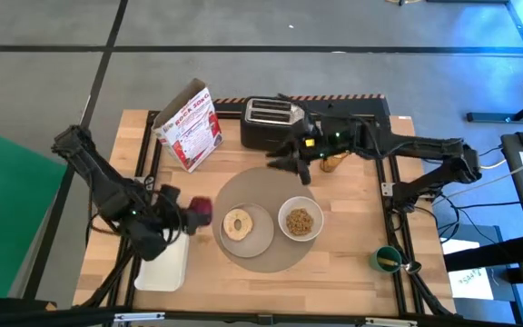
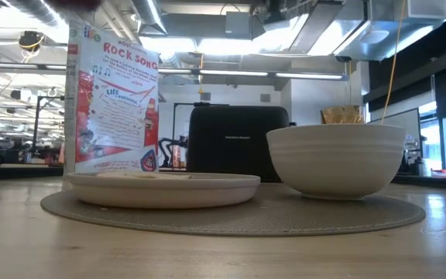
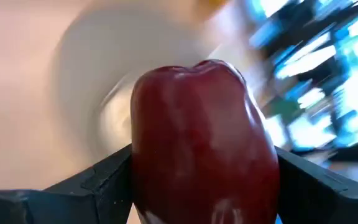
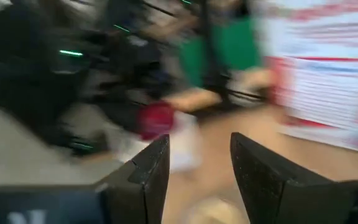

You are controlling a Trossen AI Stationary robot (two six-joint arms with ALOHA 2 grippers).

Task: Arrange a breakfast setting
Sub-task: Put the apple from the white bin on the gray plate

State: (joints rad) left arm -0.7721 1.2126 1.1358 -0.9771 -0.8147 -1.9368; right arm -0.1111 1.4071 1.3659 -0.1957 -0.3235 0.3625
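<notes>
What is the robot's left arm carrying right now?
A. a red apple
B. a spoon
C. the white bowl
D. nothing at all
A. The left end effector is clamped on the red apple, a dark finger pressing each side; from above the apple sits at that arm's tip beside the grey placemat, while the white bowl rests on the mat.

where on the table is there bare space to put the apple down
Bare wood lies in front of the placemat, between the white tray and green cup. The mat's back, behind plate and bowl, is bare but under the right gripper. Cereal box and toaster crowd the rear.
</notes>
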